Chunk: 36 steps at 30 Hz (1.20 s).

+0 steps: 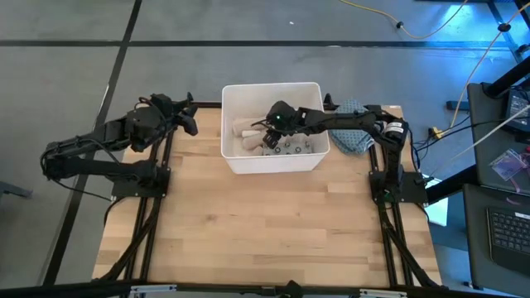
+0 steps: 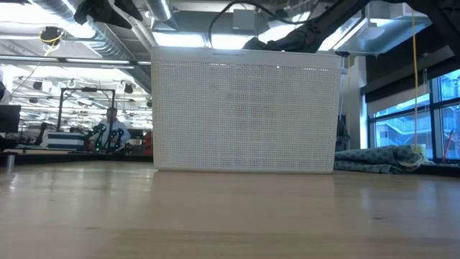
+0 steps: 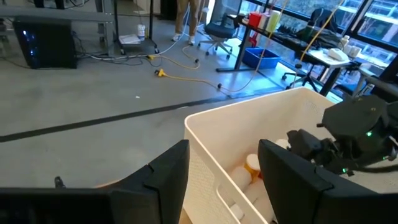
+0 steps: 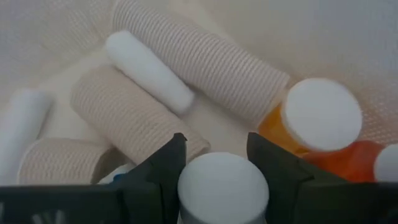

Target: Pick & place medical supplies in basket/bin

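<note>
Right end effector (image 4: 212, 165) down inside the basket (image 1: 234, 162), fingers pinching a white bottle cap (image 4: 224, 186) that sits squarely between them in the right wrist view; bottle body hidden below, so colour not readable. Reaches in over the tub's right rim in the high view. Left end effector (image 3: 222, 180) parked off the basket's left side, above the counter (image 1: 265, 232), fingers spread with nothing between them.

Step in hand, by judgement: placement of a bottle into the basket, at the point of release. Next move calls for spreading the fingers to drop the cap clear, then a straight lift out without brushing the neighbouring rolls or the tub wall.

Count inside the basket, from the right wrist view: three beige ribbed rolls (image 4: 205, 68), two white rolls (image 4: 149, 71), one orange bottle with a white cap (image 4: 320, 118) just beside the held one, plus the edge of another white cap (image 4: 387, 163) at the frame border. Held bottle makes at least two bottles, likely three. No flat packet or long tube identifiable here.

Outside the basket: one patterned cloth (image 1: 352, 139) bunched on the counter at the tub's right side, under the right arm. No other supplies visible on the counter, so task seemingly near its end.
</note>
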Tool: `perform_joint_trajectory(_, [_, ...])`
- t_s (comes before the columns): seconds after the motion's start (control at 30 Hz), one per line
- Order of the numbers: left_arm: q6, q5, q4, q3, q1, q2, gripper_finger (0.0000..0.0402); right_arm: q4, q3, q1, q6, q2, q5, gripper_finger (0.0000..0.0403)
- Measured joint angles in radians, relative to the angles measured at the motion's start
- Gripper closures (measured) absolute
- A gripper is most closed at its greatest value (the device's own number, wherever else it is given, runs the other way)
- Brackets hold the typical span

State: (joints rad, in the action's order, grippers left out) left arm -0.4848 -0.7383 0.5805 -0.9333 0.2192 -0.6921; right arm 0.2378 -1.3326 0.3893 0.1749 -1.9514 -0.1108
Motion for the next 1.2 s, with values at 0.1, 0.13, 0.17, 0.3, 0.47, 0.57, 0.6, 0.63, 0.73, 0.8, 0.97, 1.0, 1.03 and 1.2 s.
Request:
perform_joint_trajectory(0.1, [0.000,0.000,0.000,0.000,0.000,0.000,0.0217,0.002,0.000,0.000,0.000,0.000,0.000,0.0243])
perform_joint_trajectory(0.13, [0.000,0.000,0.000,0.000,0.000,0.000,0.0217,0.002,0.000,0.000,0.001,0.000,-0.001,0.0243])
perform_joint_trajectory(0.17, [0.000,0.000,0.000,0.000,0.000,0.000,0.0217,0.002,0.000,-0.001,0.004,0.000,-0.001,0.0243])
perform_joint_trajectory(0.3, [0.000,0.004,0.000,0.000,0.000,0.000,0.0217,0.035,-0.001,0.000,-0.011,0.000,0.011,0.0242])
perform_joint_trajectory(0.47, [-0.001,0.035,0.000,0.000,0.000,0.000,0.0217,0.041,-0.001,0.000,-0.009,0.000,0.055,0.0229])
perform_joint_trajectory(0.57, [0.000,0.043,0.000,0.000,0.000,0.000,0.0217,0.041,-0.002,0.000,0.003,0.000,0.084,0.0203])
perform_joint_trajectory(0.6, [0.000,0.051,0.000,0.000,0.000,0.000,0.0217,0.041,-0.002,0.000,0.003,0.000,0.087,0.0192])
perform_joint_trajectory(0.63, [0.000,0.058,0.000,0.000,0.000,0.000,0.0217,0.042,-0.002,0.000,0.003,0.000,0.087,0.0180])
perform_joint_trajectory(0.73, [0.000,0.080,0.000,0.000,0.000,0.000,0.0217,0.049,-0.006,0.000,0.041,0.001,0.089,0.0146])
perform_joint_trajectory(0.8, [0.000,0.109,0.000,0.000,0.000,0.000,0.0217,0.084,-0.027,0.000,0.067,0.001,0.106,0.0129])
perform_joint_trajectory(0.97, [0.000,0.189,0.003,0.000,-0.001,0.000,0.0217,0.171,-0.112,-0.002,0.057,0.047,0.135,0.0110])
perform_joint_trajectory(1.0, [0.000,0.202,0.007,0.000,-0.002,0.000,0.0217,0.190,-0.128,-0.004,0.054,0.061,0.135,0.0110])
perform_joint_trajectory(1.03, [0.000,0.211,0.008,0.000,-0.001,0.000,0.0217,0.196,-0.144,-0.007,0.053,0.077,0.135,0.0110])
perform_joint_trajectory(1.2, [-0.008,0.254,0.022,0.000,-0.001,0.005,0.0217,0.296,-0.194,-0.010,0.092,0.184,0.156,0.0109])
